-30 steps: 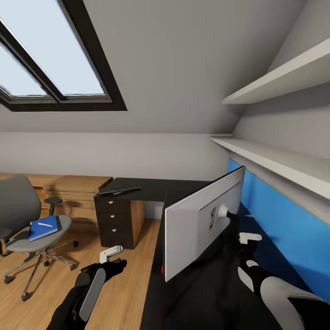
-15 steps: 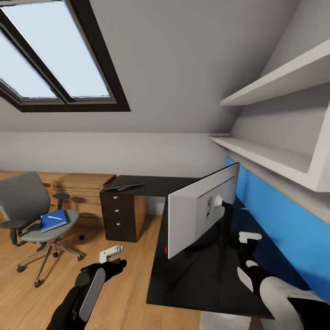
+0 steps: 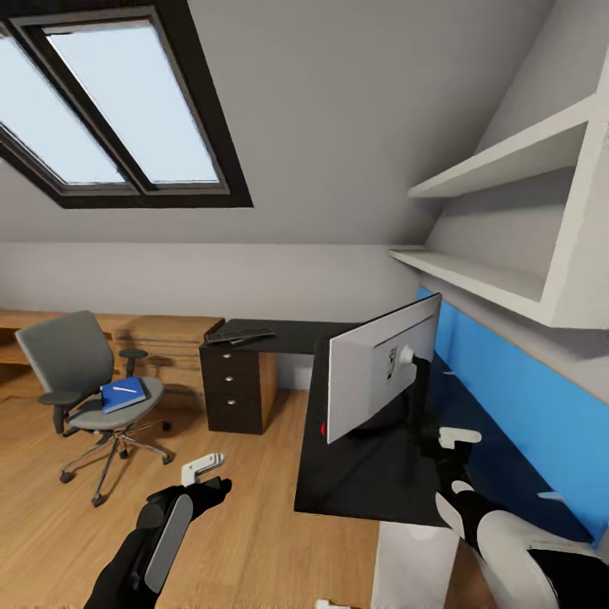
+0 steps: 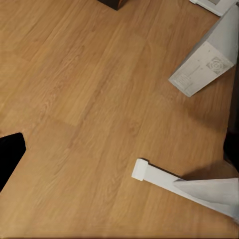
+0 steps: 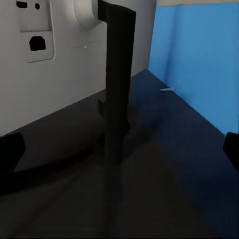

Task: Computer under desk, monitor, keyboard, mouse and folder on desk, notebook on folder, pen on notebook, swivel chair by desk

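Desk (image 3: 372, 486), the black L-shaped bench, running from 12 o'clock toward 4 o'clock in the head view, against a blue wall panel (image 3: 524, 414). Monitor (image 3: 381, 381) upright on the bench just right of centre, white back turned this way, thin black neck (image 5: 117, 89) rising from the base. Swivel chair (image 3: 80, 372) at 9 o'clock on the wooden floor (image 3: 254, 524), well apart from the bench. Computer (image 4: 206, 62), white-grey, seen on the floor in the left wrist view. Blue folder (image 3: 124, 394) flat on the chair seat, white pen (image 3: 124, 390) on top. Keyboard (image 3: 239, 337) lying on the far bench wing at 11 o'clock. Left end effector (image 3: 203, 475) hanging over the floor at 7 o'clock, fingers spread apart, holding nothing. Right end effector (image 3: 452, 461) over the bench at 4 o'clock behind the monitor, likewise wide and empty.
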{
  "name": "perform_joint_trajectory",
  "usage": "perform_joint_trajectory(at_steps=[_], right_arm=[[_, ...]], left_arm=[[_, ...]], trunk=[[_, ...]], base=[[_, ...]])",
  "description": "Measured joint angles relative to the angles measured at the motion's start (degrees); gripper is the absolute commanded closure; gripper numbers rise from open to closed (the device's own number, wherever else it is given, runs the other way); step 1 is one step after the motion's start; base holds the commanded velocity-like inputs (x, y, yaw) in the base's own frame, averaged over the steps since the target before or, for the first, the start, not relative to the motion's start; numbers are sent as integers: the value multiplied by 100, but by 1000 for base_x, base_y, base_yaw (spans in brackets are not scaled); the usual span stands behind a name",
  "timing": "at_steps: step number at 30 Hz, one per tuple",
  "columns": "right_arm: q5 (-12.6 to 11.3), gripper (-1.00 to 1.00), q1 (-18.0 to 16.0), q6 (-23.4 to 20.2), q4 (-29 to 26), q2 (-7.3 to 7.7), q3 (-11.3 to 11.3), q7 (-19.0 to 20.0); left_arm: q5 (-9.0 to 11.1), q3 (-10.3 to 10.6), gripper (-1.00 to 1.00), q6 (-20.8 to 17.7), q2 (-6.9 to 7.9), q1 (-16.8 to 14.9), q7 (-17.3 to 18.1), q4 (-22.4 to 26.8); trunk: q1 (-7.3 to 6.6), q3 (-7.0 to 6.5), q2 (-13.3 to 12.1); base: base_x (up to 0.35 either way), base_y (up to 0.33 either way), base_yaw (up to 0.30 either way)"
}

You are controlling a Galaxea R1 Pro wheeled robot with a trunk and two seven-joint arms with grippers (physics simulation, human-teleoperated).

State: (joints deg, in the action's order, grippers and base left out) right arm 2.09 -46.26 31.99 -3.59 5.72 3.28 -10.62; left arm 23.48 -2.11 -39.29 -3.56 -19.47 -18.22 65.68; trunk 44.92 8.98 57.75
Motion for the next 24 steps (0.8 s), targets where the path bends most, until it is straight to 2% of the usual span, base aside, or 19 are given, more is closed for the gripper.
perform_joint_trajectory(at_steps=[4,7,18,24], right_arm=[[7,-100,0,-14,-3,-79,2,-7],[26,-100,0,0,-9,-227,15,-13],[29,-100,1,6,-17,-260,19,-13],[29,-100,0,41,-15,-268,14,-17]], left_arm=[[-1,-1,-100,0,-1,0,2,0],[-1,-1,-100,0,-1,0,0,0],[-7,-1,-100,0,-1,0,15,0],[-12,0,-100,-4,0,0,-22,-37]], trunk=[[-1,0,-1],[-1,0,-1],[-2,0,-1],[-3,0,0]], base=[[-286,208,0],[-258,214,0],[-213,221,0],[-37,56,0]])
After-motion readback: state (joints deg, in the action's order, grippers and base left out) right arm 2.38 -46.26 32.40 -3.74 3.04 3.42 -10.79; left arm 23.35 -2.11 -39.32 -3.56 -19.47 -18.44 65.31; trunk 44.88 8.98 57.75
